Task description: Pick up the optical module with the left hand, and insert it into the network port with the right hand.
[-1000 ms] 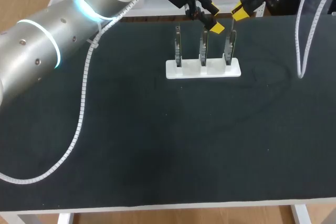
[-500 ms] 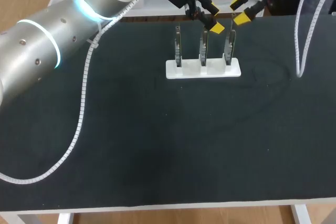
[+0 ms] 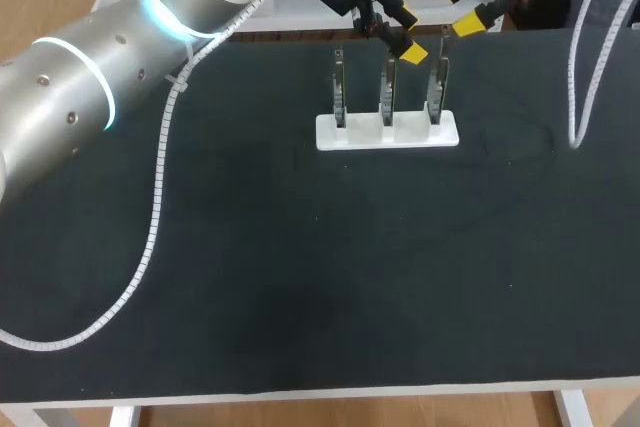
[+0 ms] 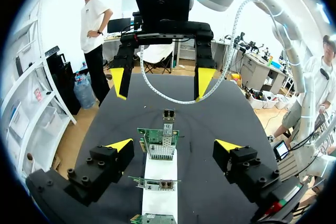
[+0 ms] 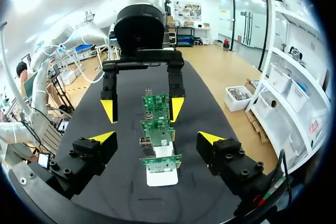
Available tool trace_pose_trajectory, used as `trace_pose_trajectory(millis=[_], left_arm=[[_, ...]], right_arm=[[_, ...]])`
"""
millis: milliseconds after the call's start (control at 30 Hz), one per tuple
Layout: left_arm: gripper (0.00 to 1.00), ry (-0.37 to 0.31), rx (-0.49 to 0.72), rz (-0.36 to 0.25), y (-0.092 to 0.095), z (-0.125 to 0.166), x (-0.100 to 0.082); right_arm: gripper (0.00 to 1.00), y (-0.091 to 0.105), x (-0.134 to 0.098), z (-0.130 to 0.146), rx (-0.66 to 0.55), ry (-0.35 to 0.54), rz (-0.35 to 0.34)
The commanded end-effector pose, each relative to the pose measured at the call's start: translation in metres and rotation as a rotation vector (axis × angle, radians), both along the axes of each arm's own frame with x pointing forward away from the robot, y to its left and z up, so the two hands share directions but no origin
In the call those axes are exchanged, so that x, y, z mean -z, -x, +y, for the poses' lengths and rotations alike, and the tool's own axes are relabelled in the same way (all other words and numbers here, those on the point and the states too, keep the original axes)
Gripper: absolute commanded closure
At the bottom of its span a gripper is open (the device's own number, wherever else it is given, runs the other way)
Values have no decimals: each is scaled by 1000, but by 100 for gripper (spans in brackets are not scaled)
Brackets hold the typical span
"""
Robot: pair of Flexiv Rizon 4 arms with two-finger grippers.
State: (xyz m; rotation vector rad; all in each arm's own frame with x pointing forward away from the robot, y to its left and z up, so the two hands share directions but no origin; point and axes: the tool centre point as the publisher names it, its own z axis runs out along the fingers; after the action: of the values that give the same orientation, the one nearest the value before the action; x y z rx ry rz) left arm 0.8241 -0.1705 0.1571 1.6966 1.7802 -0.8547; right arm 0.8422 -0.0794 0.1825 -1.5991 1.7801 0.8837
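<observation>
Meanwhile, the right gripper backs off the card holder

On the black table (image 3: 250,247) one white holder (image 3: 388,133) stands near the far edge. Three cards are upright in it: the left card (image 3: 339,92), the middle card (image 3: 387,92) and the right card (image 3: 437,87). The left gripper (image 3: 410,34) hovers just above the holder's middle card, jaws wide apart, holding nothing. The right gripper (image 3: 465,5), also spread wide and empty, sits beyond the holder's right end. A second ago one of its tips hung just over the right card. It has since drawn away, while the left arm has kept still. A small metal part (image 4: 168,115) tops the holder's right card. Whether that is the optical module or the port I cannot tell.
</observation>
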Motion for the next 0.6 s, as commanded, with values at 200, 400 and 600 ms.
trace_pose_trajectory(millis=[200, 400, 600], left_arm=[[0, -1, 5, 2, -3, 0, 0], [0, -1, 5, 2, -3, 0, 0], [0, -1, 5, 2, -3, 0, 0]], right_arm=[[0, 15, -2, -15, -9, 4, -16], [0, 17, -4, -22, -7, 5, -24], [100, 17, -7, -24, -7, -7, -35]])
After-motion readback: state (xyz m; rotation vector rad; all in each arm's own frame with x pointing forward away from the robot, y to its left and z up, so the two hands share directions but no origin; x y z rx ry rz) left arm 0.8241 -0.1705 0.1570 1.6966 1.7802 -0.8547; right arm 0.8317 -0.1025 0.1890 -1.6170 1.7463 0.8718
